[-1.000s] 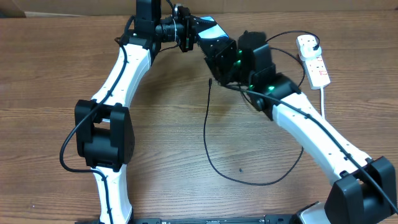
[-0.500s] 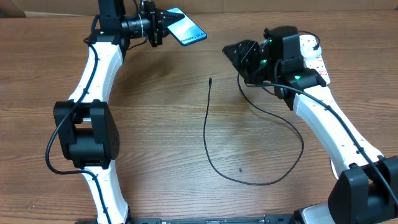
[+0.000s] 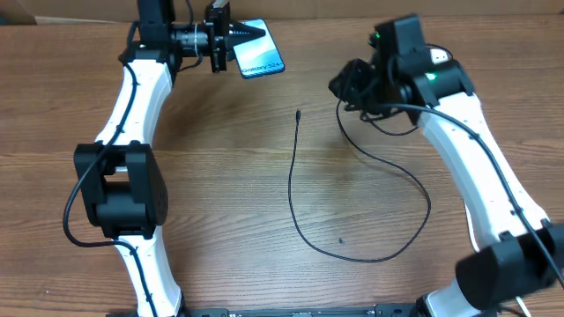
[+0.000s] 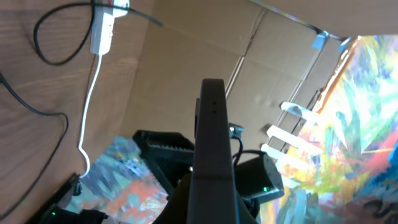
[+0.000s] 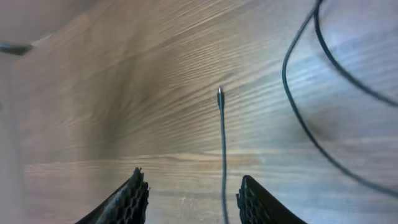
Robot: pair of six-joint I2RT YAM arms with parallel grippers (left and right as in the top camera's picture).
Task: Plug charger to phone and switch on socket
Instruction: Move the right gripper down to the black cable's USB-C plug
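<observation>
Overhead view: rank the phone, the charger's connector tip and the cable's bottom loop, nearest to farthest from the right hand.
From the right hand:
1. connector tip, just to its lower left.
2. phone, farther left, in the left hand.
3. cable's bottom loop, toward the picture's bottom edge.

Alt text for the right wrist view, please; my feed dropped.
The black charger cable lies on the wooden table, its connector tip pointing away, between the open fingers of the right end effector. More cable loops at upper right.
</observation>
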